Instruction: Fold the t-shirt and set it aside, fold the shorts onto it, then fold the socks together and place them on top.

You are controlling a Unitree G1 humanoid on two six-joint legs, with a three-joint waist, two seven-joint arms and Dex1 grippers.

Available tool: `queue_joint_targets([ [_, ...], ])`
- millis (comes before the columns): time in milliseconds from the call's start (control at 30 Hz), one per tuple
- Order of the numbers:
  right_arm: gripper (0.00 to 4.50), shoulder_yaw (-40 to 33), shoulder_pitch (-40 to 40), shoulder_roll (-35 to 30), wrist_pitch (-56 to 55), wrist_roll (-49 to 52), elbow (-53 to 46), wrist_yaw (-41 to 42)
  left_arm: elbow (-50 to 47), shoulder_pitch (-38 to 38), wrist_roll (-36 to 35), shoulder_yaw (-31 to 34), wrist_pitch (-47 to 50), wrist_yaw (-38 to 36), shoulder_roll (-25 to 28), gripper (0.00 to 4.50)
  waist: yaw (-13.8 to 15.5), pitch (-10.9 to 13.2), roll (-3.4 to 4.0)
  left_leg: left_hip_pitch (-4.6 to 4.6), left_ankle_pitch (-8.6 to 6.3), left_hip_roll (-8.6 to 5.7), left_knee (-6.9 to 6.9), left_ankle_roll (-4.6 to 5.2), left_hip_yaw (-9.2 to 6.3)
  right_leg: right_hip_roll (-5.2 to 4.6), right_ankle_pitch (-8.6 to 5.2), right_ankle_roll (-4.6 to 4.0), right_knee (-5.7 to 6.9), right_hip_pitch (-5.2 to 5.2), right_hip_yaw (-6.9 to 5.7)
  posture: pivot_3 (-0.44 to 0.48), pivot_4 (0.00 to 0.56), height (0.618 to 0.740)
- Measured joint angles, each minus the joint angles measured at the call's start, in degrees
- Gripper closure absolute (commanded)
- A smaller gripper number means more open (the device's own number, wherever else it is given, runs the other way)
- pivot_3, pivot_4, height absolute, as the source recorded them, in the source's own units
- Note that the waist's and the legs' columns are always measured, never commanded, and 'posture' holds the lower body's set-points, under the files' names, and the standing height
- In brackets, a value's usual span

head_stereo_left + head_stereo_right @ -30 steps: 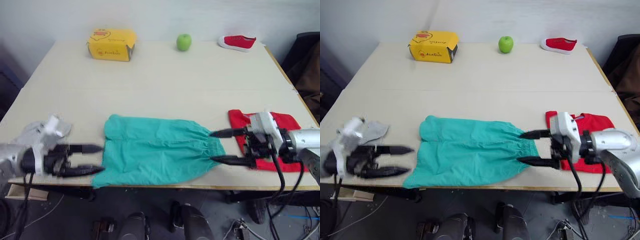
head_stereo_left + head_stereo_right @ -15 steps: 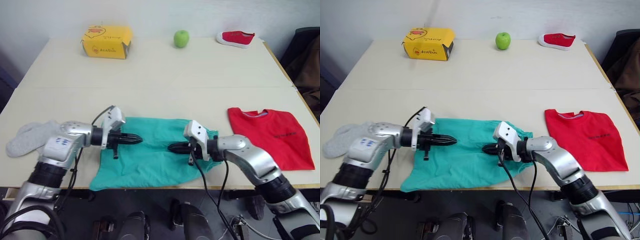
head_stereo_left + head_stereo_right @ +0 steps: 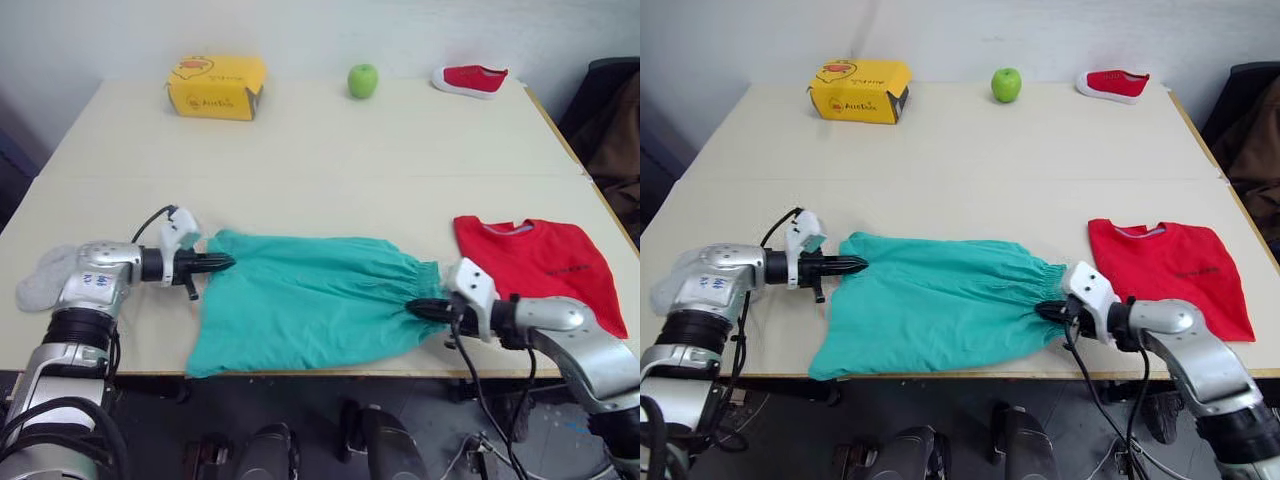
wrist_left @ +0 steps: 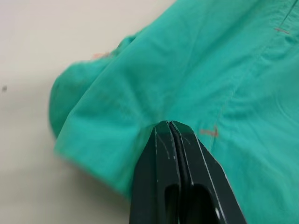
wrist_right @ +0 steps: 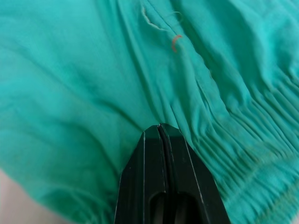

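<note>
The teal shorts (image 3: pixel 310 300) lie spread flat near the table's front edge, waistband to the right. My left gripper (image 3: pixel 228 262) is shut on the shorts' far left corner; the left wrist view shows the fabric puckering at the closed tips (image 4: pixel 170 125). At the waistband's near end my right gripper (image 3: pixel 410 306) is shut on the gathered cloth, seen up close (image 5: pixel 160 127). The red t-shirt (image 3: pixel 545 268) lies folded at the right, just behind the right arm. Light grey socks (image 3: pixel 40 285) sit at the left edge, partly hidden by the left arm.
At the table's far side stand a yellow box (image 3: pixel 217 87), a green apple (image 3: pixel 362 80) and a small red shoe (image 3: pixel 470 79). A dark object (image 3: pixel 612 110) stands off the right edge. The table's front edge (image 3: pixel 330 374) runs just below the shorts.
A second ago both grippers stood open at the shorts' ends. Half a second ago they were shut near the middle with the shorts spread. Now they are apart and the shorts lie spread.
</note>
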Motion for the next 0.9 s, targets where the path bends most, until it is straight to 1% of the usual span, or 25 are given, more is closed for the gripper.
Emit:
queue_joint_targets([
  [33,4.5,-1.75,1.03,0.05,0.81,1.17,-1.38,-0.37,-3.81,0.7,-1.49,0.45,2.68,-1.12,0.03,4.47,0.06,0.0,0.0,-0.05,0.0,0.0,0.02,0.0,0.01,-0.01,0.0,0.0,0.02,-0.04,0.01,0.0,0.15,0.74],
  [67,4.5,-5.57,3.21,0.59,3.34,4.16,-4.62,-1.35,-10.92,1.98,-4.74,1.09,7.32,-2.45,0.22,4.47,0.29,0.03,-0.01,-0.16,0.01,-0.01,0.02,0.01,-0.07,-0.01,0.0,0.0,0.0,-0.1,-0.01,0.0,0.15,0.74],
  [167,4.5,-15.73,8.22,1.69,11.14,13.24,-12.0,-4.89,-25.91,1.86,-11.36,0.9,15.8,-4.39,-0.58,4.47,0.68,0.03,-0.01,-0.03,0.0,-0.03,0.03,0.01,-0.26,0.01,0.0,0.01,-0.14,0.17,0.0,0.0,0.15,0.74],
  [200,4.33,-19.41,10.54,2.67,14.56,17.0,-14.04,-6.84,-28.88,1.37,-11.74,0.14,16.71,-4.48,-1.98,4.5,0.77,0.03,0.0,0.07,0.0,-0.02,-0.06,0.0,-0.33,0.03,0.0,0.01,-0.28,0.42,-0.02,0.0,0.15,0.74],
  [233,4.12,-22.19,12.86,3.77,17.6,20.42,-15.53,-8.88,-29.89,0.85,-11.44,-1.34,16.68,-4.47,-3.59,4.5,1.07,0.02,0.04,0.23,-0.01,-0.01,-0.15,-0.01,-0.36,0.07,0.0,0.02,-0.62,0.78,-0.03,0.0,0.15,0.74],
  [300,3.56,-26.02,16.8,5.84,23.08,26.8,-17.87,-12.94,-29.52,0.63,-9.73,-5.16,15.86,-4.39,-6.7,4.5,1.32,0.01,0.05,0.43,-0.1,0.0,-0.21,0.08,-0.35,0.06,0.0,0.06,-0.71,0.97,0.02,0.0,0.15,0.74],
  [333,3.23,-28.23,19.57,6.57,25.66,30.86,-19.15,-15.3,-27.56,0.25,-7.76,-7.57,14.45,-4.11,-8.85,4.5,1.34,0.01,0.07,0.47,-0.11,-0.01,-0.23,0.1,-0.33,0.06,0.01,0.09,-0.7,0.95,0.08,0.0,0.15,0.74],
  [367,2.83,-29.37,21.56,7.03,27.41,33.8,-20.1,-17.03,-25.48,0.07,-6.18,-9.1,13.32,-3.69,-10.4,4.5,1.29,0.02,0.07,0.46,-0.12,0.0,-0.25,0.1,-0.32,0.08,0.01,0.09,-0.67,0.95,0.1,0.0,0.15,0.74],
  [433,2.2,-31.77,25.02,7.88,29.52,40.28,-22.13,-21.15,-20.08,-0.55,-2.44,-11.56,9.96,-2.68,-13.1,4.5,0.99,0.02,0.07,0.48,-0.11,0.02,-0.31,0.09,-0.31,0.09,0.0,0.11,-0.63,0.93,0.1,0.0,0.15,0.74],
  [533,1.01,-32.43,29.76,10.21,30.23,49.25,-24.45,-29.03,-11.65,-0.93,3.76,-14.71,2.83,-0.33,-16.04,4.5,0.8,0.02,0.06,0.51,-0.11,0.04,-0.42,0.05,-0.3,0.12,-0.03,0.1,-0.62,0.88,0.09,0.0,0.15,0.74],
  [567,0.74,-32.27,30.21,10.66,30.12,51.11,-24.44,-31.09,-10.8,-1.14,4.3,-14.82,0.96,-0.3,-16.53,4.5,0.76,0.01,0.05,0.5,-0.11,0.04,-0.41,0.06,-0.3,0.11,-0.03,0.1,-0.62,0.88,0.09,0.0,0.15,0.74],
  [633,0.06,-31.82,29.83,11.49,29.19,55.62,-23.79,-36.57,-9.29,-1.9,5.94,-15.17,-2.31,-0.22,-16.87,4.5,0.77,-0.01,0.03,0.54,-0.11,0.03,-0.37,0.08,-0.27,0.06,-0.02,0.11,-0.64,0.93,0.11,0.0,0.15,0.74],
  [767,0.03,-28.59,26.46,12.91,27.21,60.83,-17.41,-45.42,-8.62,-1.85,7.02,-14.77,-4.75,0.19,-16.97,4.5,0.74,-0.05,-0.02,0.56,-0.11,0.03,-0.37,0.11,-0.27,0.06,-0.03,0.14,-0.66,0.96,0.13,0.0,0.15,0.74],
  [900,0.03,-25.22,22.92,13.26,26.13,63.19,-11.76,-49.84,-9.76,-0.61,7.05,-13.46,-4.33,0.5,-16.83,4.5,0.5,-0.06,-0.01,0.55,-0.11,0.04,-0.4,0.11,-0.28,0.07,-0.05,0.15,-0.64,0.92,0.12,0.0,0.15,0.74],
])
